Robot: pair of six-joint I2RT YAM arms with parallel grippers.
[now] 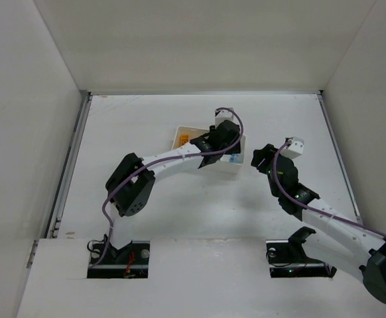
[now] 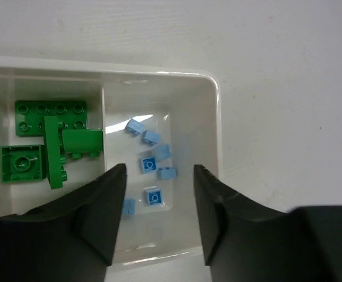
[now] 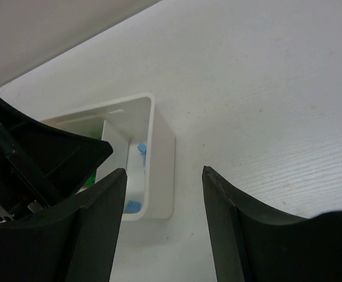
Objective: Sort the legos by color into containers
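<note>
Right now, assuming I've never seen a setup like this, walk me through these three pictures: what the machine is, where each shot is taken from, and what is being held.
These are two robot arms bolted to a white table. The overhead picture looks down from above and behind them. The other two come from small cameras on the wrists, so the dark shapes at the bottom are each arm's own fingers.

The left claw hangs open over a white tray. Beneath it lie small light-blue bricks in one compartment and green bricks in the next. Orange bricks show in the far compartment from above.

The right claw waits open beside the tray. Neither claw holds anything.
</note>
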